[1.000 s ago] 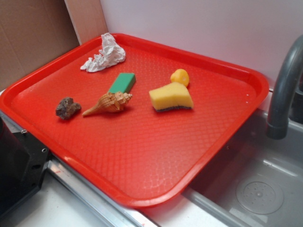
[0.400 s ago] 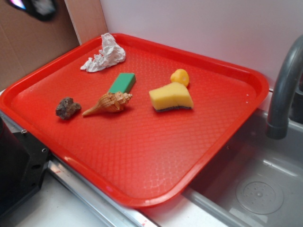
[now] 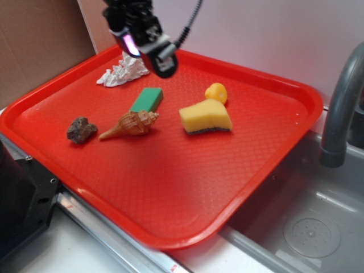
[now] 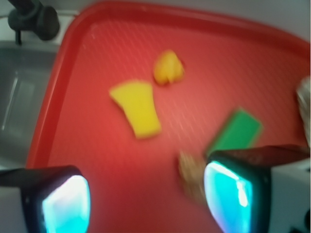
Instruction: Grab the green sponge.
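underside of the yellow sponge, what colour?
The yellow sponge has a dark grey-purple bottom layer; exterior view shows it best.

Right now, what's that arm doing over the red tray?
It's after the green sponge. The gripper hangs in the air above the middle of the tray, jaws open and holding nothing. The sponge lies flat and untouched beside a seashell. A yellow sponge and a rock also sit on the tray.

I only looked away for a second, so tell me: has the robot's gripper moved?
Yes. The gripper has swung in from the upper left and now hangs above the middle of the tray, near the green sponge, not touching it.
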Robot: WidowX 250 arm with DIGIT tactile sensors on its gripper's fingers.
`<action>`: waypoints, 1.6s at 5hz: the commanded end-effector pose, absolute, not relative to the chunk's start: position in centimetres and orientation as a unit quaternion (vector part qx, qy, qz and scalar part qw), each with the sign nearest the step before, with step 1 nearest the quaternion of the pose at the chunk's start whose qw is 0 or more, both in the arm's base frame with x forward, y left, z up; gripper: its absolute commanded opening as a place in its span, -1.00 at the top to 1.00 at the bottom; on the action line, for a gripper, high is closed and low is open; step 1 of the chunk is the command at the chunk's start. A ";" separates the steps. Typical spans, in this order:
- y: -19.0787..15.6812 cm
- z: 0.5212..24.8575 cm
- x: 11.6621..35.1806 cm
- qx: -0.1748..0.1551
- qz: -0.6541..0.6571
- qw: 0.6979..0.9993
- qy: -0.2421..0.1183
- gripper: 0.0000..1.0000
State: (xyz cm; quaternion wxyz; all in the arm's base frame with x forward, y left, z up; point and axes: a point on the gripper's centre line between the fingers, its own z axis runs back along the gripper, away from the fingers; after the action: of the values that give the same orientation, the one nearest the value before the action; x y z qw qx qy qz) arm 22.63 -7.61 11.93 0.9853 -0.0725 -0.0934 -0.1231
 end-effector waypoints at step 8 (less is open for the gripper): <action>-6.2 9.1 24.8 0.024 -0.044 0.999 -0.007 1.00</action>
State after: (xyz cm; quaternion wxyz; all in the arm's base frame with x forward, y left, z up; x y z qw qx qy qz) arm 24.47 -5.92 8.18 0.9983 0.0275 0.0164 -0.0483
